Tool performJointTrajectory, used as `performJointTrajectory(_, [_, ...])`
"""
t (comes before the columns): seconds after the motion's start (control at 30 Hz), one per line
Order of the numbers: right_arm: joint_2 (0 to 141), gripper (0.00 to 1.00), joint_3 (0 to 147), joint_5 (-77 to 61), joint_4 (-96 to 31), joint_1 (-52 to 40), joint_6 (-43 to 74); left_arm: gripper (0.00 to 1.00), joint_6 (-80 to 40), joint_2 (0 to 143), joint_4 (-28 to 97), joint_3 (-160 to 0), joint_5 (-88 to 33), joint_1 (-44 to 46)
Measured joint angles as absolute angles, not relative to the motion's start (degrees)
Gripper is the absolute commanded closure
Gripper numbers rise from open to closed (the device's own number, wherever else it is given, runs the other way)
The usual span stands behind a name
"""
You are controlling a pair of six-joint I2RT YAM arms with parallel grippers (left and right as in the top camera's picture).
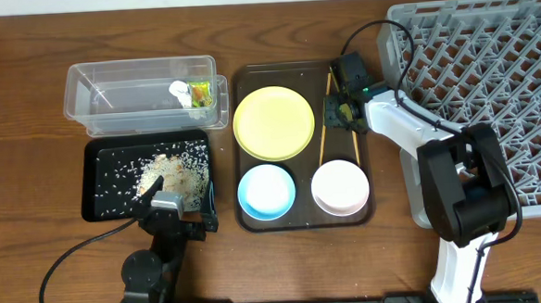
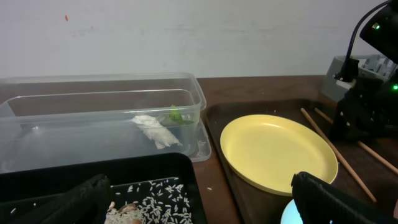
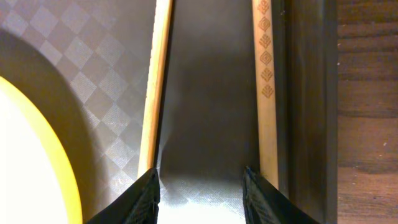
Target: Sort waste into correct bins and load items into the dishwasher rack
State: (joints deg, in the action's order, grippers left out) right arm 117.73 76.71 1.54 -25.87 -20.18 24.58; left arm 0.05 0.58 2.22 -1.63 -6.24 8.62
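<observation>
The clear tub holds the green-and-orange wrapper and a small crumpled white thing. The black tray holds rice scraps. The brown tray carries the yellow plate, blue bowl, white bowl and two chopsticks. My right gripper is open, tips down on the brown tray between the chopsticks, one beside each finger. My left gripper is open and empty over the black tray's front right corner. The grey rack stands at the right. I see no white cup.
The brown serving tray sits mid-table between the black tray and the rack. Its raised right rim runs close beside the right chopstick. The right arm's cable loops over the rack's left edge.
</observation>
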Motion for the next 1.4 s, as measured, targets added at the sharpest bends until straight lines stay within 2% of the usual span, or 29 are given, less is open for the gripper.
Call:
performJointTrajectory(0.47, [118.15,0.61,76.71,-0.49,-22.44,-20.18,25.17,0.05,0.05,0.60,2.22,-1.63,-6.24,8.62])
performJointTrajectory(0.6, [118.26,0.64,76.71,-0.67,-22.28,-20.18,25.28,0.05,0.05,0.60,2.22,-1.63,-6.24,8.62])
performJointTrajectory(0.97, [118.26,0.58,76.71,-2.48,-19.05,-20.62,25.02,0.05,0.05,0.58,2.22,-1.63,-6.24,8.62])
performJointTrajectory(1.17, [119.26,0.59,76.71,2.31,-18.96,-22.35,24.99,0.05,0.05,0.60,2.22,-1.63,-6.24,8.62])
performJointTrajectory(1.23, [119.79,0.65,77.12,3.53,-18.70,-22.41,24.80,0.05,0.05,0.58,2.22,-1.63,-6.24,8.62])
performJointTrajectory(1.33, [120.62,0.84,78.24,5.37,-20.34,-22.41,24.53,0.05,0.05,0.60,2.22,-1.63,-6.24,8.62])
performJointTrajectory(1.4, [120.73,0.90,78.63,6.09,-21.71,-22.39,24.03,0.05,0.05,0.60,2.22,-1.63,-6.24,8.62])
